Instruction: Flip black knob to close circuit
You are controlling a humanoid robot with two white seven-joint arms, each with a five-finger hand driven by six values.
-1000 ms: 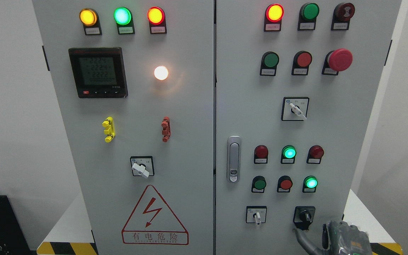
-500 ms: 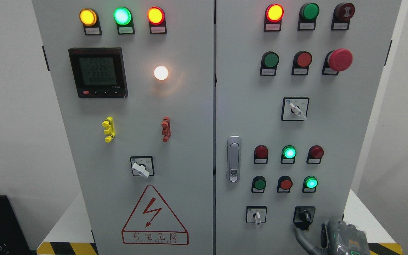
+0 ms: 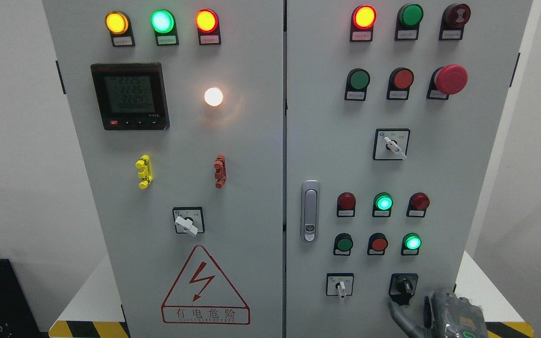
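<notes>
We record a grey control cabinet [image 3: 251, 155] with two doors, standing on a white counter [image 3: 475, 281]. On its left door we list a digital meter [image 3: 129, 96] and a red-bordered warning triangle [image 3: 204, 288]. On its right door, upper area, we list a red mushroom button [image 3: 450, 79]. The right hand [image 3: 439, 317] enters at the lower right corner, just below the black knob [image 3: 404, 286]; one dark finger [image 3: 399, 314] reaches up beneath the knob's plate, and we cannot tell whether it touches or how the hand is set. The black knob sits at the bottom right of the right door, beside a white selector switch [image 3: 340, 285].
</notes>
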